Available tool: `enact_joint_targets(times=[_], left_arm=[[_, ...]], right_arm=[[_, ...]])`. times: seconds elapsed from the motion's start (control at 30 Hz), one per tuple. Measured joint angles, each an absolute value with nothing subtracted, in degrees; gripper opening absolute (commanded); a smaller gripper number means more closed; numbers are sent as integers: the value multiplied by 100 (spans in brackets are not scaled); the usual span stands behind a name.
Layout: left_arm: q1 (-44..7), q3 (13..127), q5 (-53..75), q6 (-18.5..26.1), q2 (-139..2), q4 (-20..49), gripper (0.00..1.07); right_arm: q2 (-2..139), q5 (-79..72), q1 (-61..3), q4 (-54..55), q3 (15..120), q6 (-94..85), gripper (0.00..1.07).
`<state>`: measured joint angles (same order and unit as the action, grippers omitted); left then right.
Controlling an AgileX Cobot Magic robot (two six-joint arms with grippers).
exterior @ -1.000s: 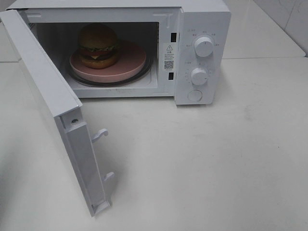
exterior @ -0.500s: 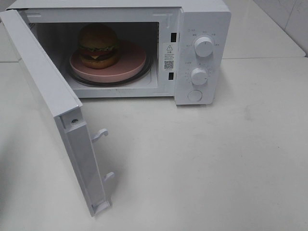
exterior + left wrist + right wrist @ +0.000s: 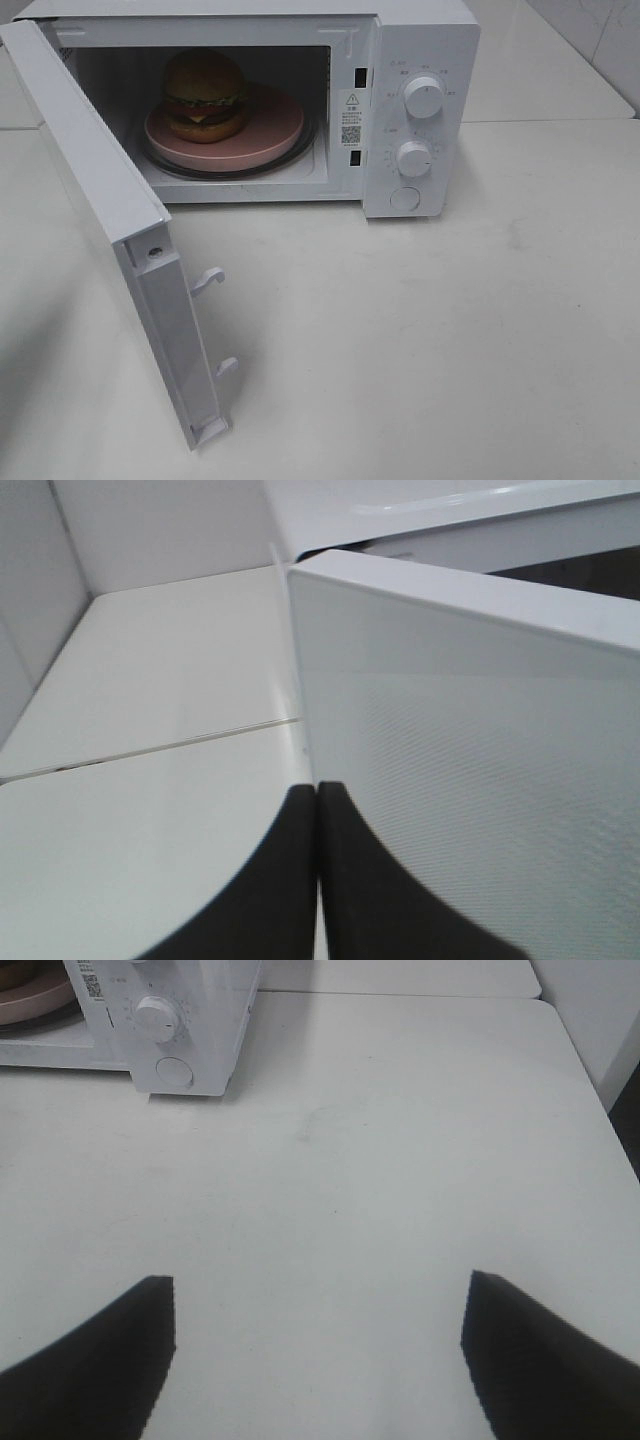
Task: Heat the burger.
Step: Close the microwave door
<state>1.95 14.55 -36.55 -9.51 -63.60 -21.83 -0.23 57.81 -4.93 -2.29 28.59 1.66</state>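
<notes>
Inside the microwave point(image 3: 420, 40), at the tabletop's point(image 3: 450, 330) far edge, the burger point(image 3: 205, 92) sits toward the left rear edge of the plate point(image 3: 275, 135), with the door point(image 3: 95, 175) swung wide. The left gripper point(image 3: 317, 802) is pressed closed and empty, close by the door's outer face. The right gripper point(image 3: 320, 1280) hangs spread wide over the tabletop, holding nothing.

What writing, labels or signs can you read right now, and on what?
Sticker on the microwave front frame: a warning triangle and a QR code; its print is too small to read.
Markings around the upper knob and lower knob: too small to read.
No words are legible.
</notes>
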Motion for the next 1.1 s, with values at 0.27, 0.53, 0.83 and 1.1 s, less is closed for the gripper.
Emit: enact_joint_targets(times=[0.27,0.53,0.83,1.1], left_arm=[[195,1455,-4784,-1335,-7328,-2762,0],[69,1473,-5340,-1576,-7872,-2785,0],[-1100,1639,-5277,-1123,-8337,-1839,0],[-2177,1656,-5443,-401,-8783,-407,0]], right_arm=[[-23,5781,-493,-229,2859,166,76],[-23,5781,-493,-229,2859,166,76],[-23,5781,-493,-229,2859,166,76],[-23,5781,-493,-229,2859,166,76]])
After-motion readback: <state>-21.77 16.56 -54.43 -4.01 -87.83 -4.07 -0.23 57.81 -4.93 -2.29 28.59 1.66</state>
